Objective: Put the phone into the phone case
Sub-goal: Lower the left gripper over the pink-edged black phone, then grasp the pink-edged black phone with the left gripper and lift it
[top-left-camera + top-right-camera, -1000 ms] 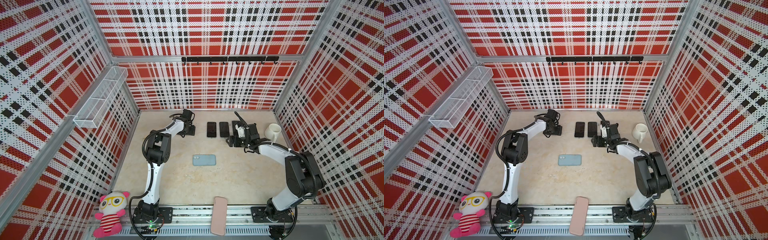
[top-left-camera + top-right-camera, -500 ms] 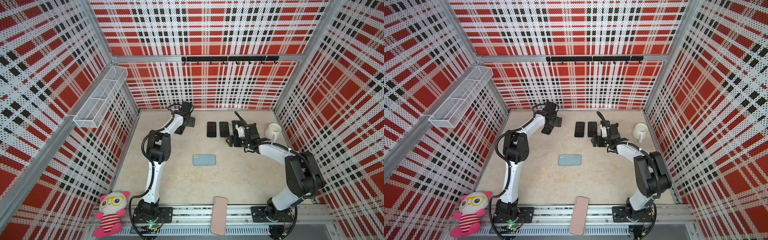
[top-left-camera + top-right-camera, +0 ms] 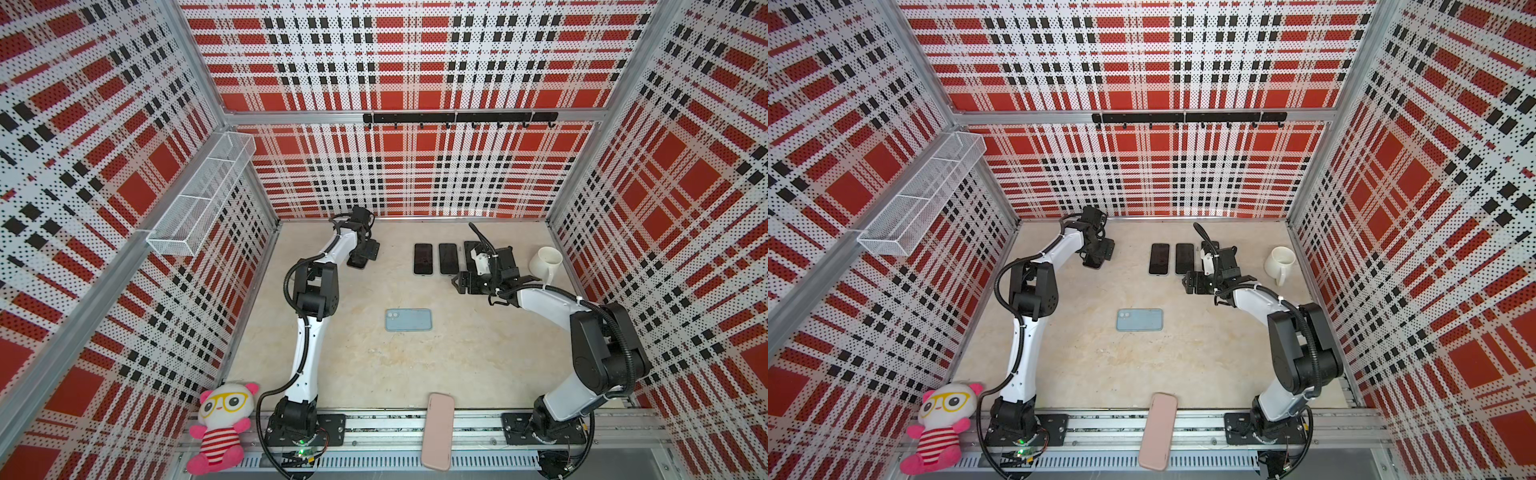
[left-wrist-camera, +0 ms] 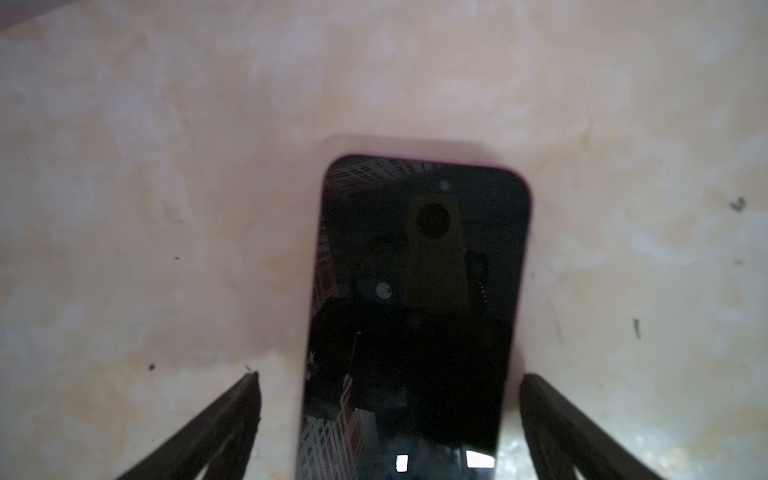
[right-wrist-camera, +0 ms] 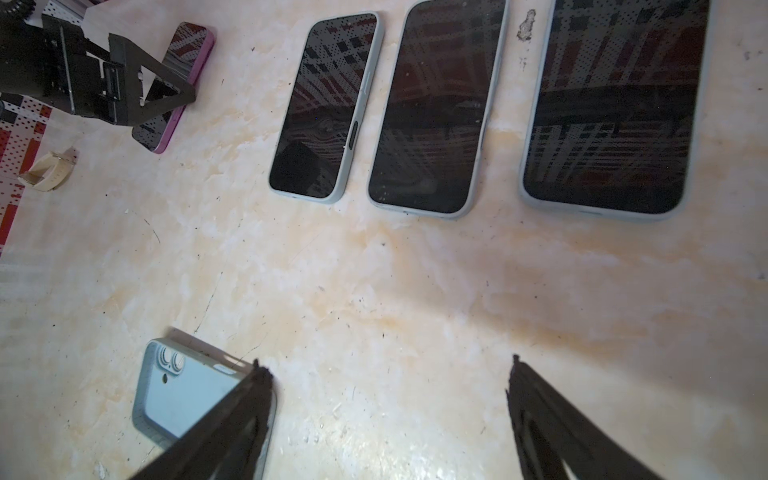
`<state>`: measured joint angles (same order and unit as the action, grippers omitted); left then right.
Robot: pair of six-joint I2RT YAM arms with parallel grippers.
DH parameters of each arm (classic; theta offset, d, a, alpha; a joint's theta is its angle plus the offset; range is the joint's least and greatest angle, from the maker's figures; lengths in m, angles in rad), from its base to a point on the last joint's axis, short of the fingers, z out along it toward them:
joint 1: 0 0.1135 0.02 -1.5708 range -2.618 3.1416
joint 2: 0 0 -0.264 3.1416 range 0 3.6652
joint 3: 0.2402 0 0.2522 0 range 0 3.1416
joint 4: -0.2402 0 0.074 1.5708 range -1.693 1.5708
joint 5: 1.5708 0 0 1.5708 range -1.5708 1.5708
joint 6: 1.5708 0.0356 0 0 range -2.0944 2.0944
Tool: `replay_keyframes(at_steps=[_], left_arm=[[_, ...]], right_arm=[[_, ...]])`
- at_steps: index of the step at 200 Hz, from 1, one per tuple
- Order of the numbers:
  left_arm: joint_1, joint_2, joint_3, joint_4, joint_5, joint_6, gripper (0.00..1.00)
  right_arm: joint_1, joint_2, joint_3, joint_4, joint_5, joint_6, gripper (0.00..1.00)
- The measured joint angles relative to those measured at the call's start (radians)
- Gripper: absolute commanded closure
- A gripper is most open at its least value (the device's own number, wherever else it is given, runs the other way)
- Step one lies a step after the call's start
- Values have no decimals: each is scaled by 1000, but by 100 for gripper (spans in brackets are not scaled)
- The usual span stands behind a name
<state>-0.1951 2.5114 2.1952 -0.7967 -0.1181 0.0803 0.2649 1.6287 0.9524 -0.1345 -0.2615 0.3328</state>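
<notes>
Black and spread wide, the left gripper (image 4: 388, 376) straddles a dark-screened phone (image 4: 419, 291) without touching it. A strip of bare surface shows between each finger and the phone. That phone lies screen up in a purple case (image 5: 207, 45) near the far edge of the worktop (image 3: 457, 365), toward its far left corner. The right gripper (image 5: 388, 365) is also open and empty, hanging over bare worktop just in front of a row of three phones (image 5: 436, 108) in pale cases along the far edge. A blue case (image 3: 408, 320) lies back up in the middle of the worktop, and I cannot tell whether a phone sits inside it. A pink case (image 3: 437, 432) rests across the near edge, overhanging the rail.

The purple-cased phone looks seated and let go, so that step seems done. The blue and pink cases may still need attention. Compared with a second ago, the left jaws have widened and the left gripper has drawn slightly away from the row toward the left edge. The right arm, the row and both loose cases sit where they were.
</notes>
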Motion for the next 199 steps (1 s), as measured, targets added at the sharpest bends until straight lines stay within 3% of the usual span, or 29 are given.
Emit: replay_keyframes(at_steps=[17, 55, 84, 145, 199], left_arm=[[9, 5, 5, 0, 29, 0, 4], [15, 34, 47, -9, 79, 2, 24], [15, 46, 68, -16, 92, 5, 33], [15, 25, 34, -7, 114, -24, 37], [-9, -130, -198, -34, 135, -79, 36]], right_arm=[[0, 0, 0, -2, 0, 0, 9], [0, 0, 0, -3, 0, 0, 9], [0, 0, 0, -3, 0, 0, 9], [0, 0, 0, 5, -12, -1, 7], [0, -51, -27, 79, -57, 19, 11]])
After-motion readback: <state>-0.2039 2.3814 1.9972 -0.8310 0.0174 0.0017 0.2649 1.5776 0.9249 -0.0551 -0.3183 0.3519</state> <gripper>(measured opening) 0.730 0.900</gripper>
